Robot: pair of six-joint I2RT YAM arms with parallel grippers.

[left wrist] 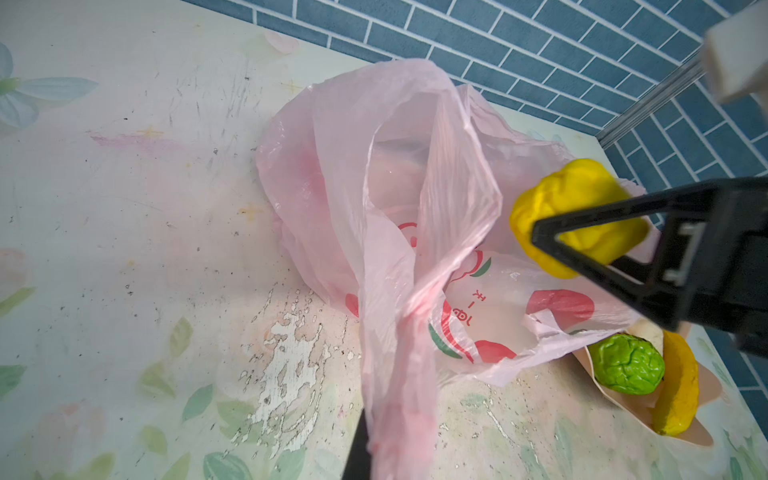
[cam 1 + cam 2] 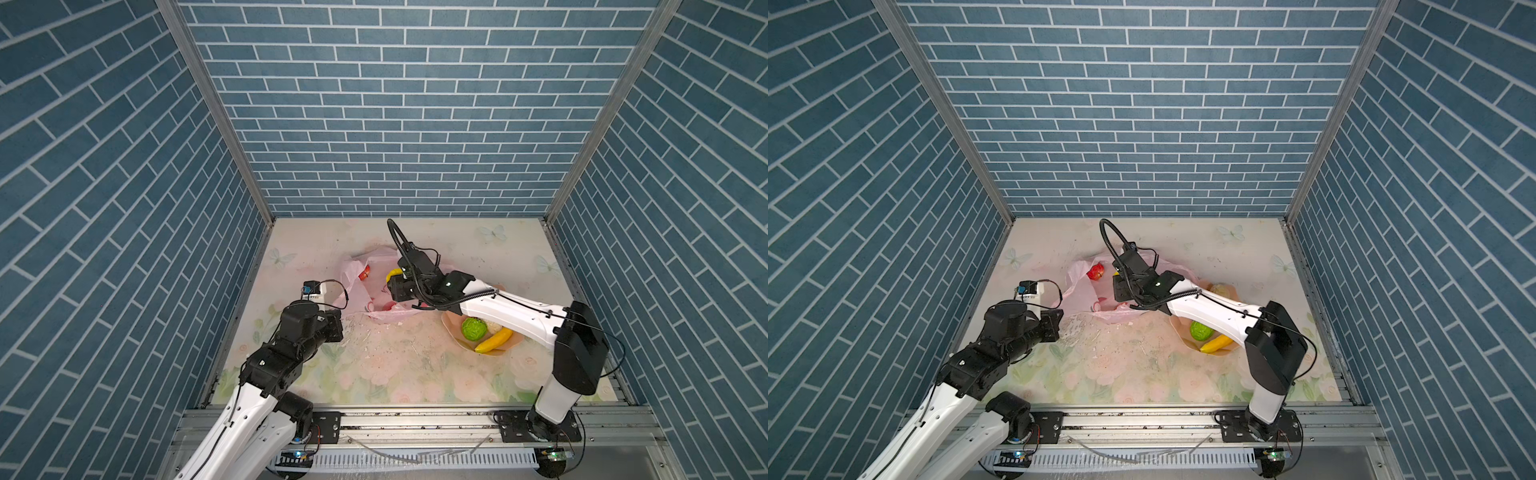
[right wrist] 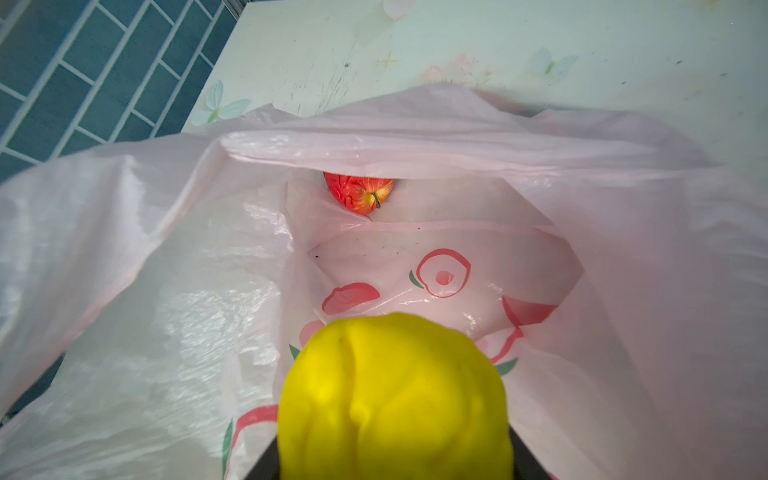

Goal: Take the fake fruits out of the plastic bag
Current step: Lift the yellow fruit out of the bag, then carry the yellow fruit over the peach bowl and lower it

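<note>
The pale pink plastic bag [image 2: 376, 297] [image 1: 374, 174] lies crumpled at mid-table with its mouth held open. My left gripper [image 1: 376, 455] is shut on one bag handle [image 1: 399, 374] and keeps it pulled up and taut. My right gripper [image 3: 395, 457] [image 2: 395, 283] is shut on the yellow round fruit [image 3: 395, 395] [image 1: 577, 216] and holds it above the bag's mouth. A red apple [image 3: 359, 193] [image 2: 1096, 272] lies deep inside the bag. The bumpy green ball [image 2: 474, 328] [image 1: 627, 363], the banana [image 2: 494, 340] [image 1: 677, 386] and a cream-white lump [image 2: 1221, 289] rest in the bowl.
The peach scalloped bowl [image 2: 1183, 343] [image 1: 685, 434] stands right of the bag, partly under my right arm. Blue brick walls [image 2: 395, 124] close the back and both sides. A metal rail [image 2: 415, 419] runs along the front edge. The floral tabletop [image 1: 291, 353] is worn near the bag.
</note>
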